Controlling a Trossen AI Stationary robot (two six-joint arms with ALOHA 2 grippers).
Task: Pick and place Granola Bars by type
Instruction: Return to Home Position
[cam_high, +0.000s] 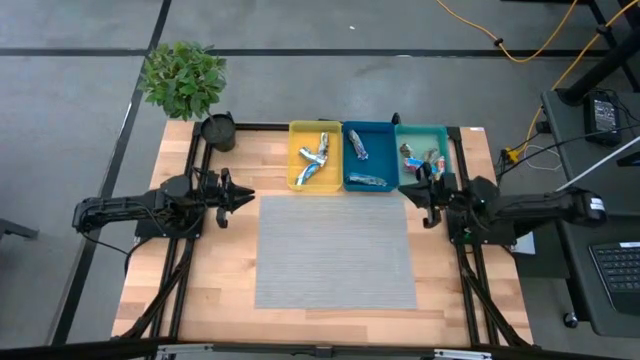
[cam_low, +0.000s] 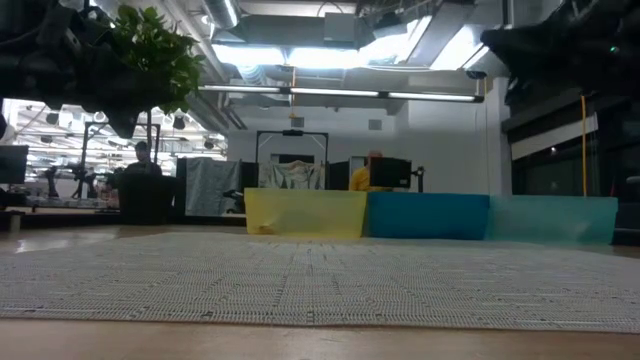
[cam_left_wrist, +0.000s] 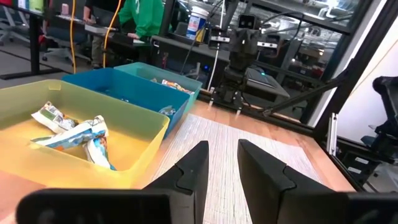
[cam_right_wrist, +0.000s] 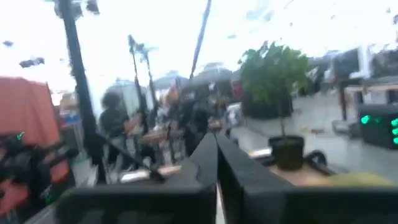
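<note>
In the high view I saw the ribbed grey mat (cam_high: 335, 250) mid-frame. Along its upper edge sat the yellow bin (cam_high: 296, 150), blue bin (cam_high: 370, 127) and teal bin (cam_high: 422, 129), all plastic. The left gripper (cam_high: 248, 196), at the mat's left edge, was slightly parted and empty. The right gripper (cam_right_wrist: 216, 142), just below the teal bin, was closed on nothing. The crinkly Granola Bars (cam_high: 315, 155) lay in the bins, above both.

Ribbed grey mat (cam_high: 335, 250), wooden table (cam_high: 225, 270)

A grey floor (cam_high: 70, 70) is crossed by dark lines and a yellow cable (cam_high: 528, 48); a potted plant (cam_high: 183, 78) (dark pot (cam_high: 218, 131)) is set at the far corner of the wooden table (cam_high: 225, 290); bright ceiling lights (cam_low: 330, 55) are seen overhead.
</note>
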